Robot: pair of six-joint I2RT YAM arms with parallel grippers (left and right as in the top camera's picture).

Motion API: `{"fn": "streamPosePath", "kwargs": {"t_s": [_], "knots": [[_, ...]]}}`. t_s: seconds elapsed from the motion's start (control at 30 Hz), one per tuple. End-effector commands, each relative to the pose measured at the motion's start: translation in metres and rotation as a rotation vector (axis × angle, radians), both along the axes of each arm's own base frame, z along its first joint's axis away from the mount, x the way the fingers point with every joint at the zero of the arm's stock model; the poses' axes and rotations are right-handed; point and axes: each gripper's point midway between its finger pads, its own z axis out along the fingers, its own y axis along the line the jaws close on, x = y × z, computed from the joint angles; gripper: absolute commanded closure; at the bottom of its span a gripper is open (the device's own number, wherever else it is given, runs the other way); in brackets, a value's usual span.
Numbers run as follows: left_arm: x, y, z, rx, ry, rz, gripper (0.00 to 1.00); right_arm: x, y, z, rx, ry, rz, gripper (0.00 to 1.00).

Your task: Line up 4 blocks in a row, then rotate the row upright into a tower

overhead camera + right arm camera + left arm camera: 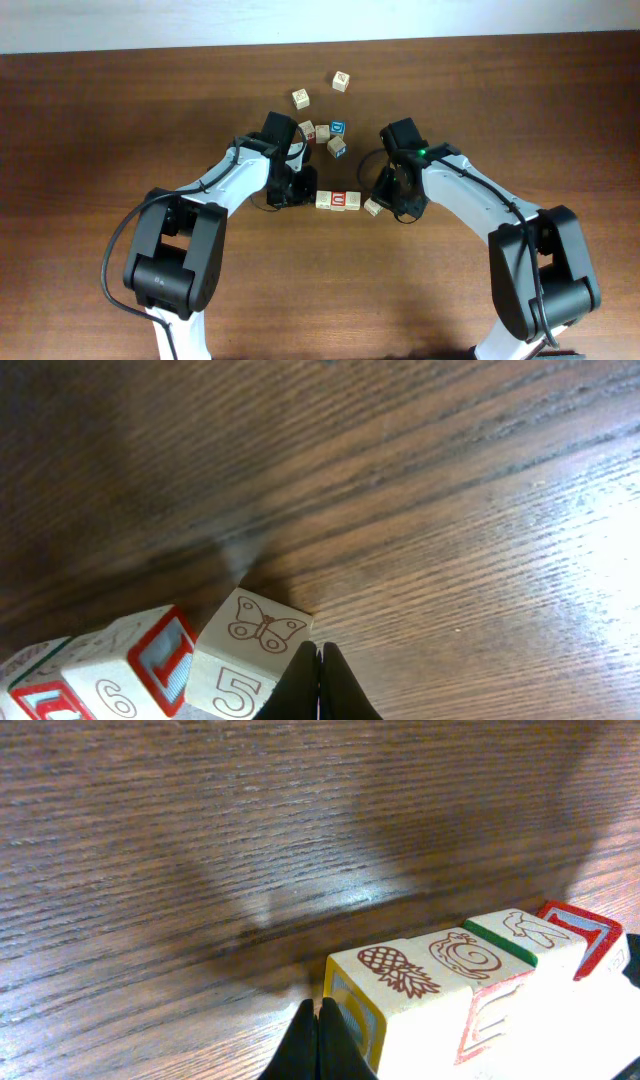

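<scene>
With the left gripper (319, 1022) just beside the pineapple block (398, 982) at lower middle and the right gripper (320, 662) at a corner of the butterfly block (252, 645), both pinched shut on nothing, nudge the blocks (326, 200) in mid-frame near their corners, slowly, so they turn rather than slide

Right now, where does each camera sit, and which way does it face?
Overhead: above the table, facing straight down; both arms and the row of blocks show.
Left wrist: low at one end of the row, looking along it; the shut left gripper shows at the bottom.
Right wrist: low, facing the butterfly block; the shut right gripper shows.
Shared: all three see the row.
</scene>
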Motion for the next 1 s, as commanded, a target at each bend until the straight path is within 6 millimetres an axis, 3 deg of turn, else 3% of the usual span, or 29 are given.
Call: {"fn": "streamPosePath", "kwargs": {"t_s": [0.0, 0.4, 0.57, 0.83, 0.97], "knots": [[-0.004, 0.001, -0.002, 0.009, 0.008, 0.002, 1.00, 0.003, 0.002, -0.004, 0.012, -0.006, 0.011, 0.96], [-0.004, 0.001, -0.002, 0.009, 0.009, 0.002, 1.00, 0.021, 0.012, -0.002, 0.054, -0.077, 0.018, 0.96], [-0.004, 0.001, -0.002, 0.009, 0.009, 0.002, 1.00, 0.026, 0.025, -0.009, 0.122, -0.080, 0.032, 0.96], [-0.005, 0.001, -0.003, 0.011, 0.013, 0.002, 1.00, 0.004, 0.008, -0.008, 0.186, 0.044, 0.063, 0.96], [-0.005, 0.001, -0.003, 0.011, 0.013, 0.002, 1.00, 0.041, 0.007, 0.025, 0.191, -0.099, 0.230, 0.96]]}}
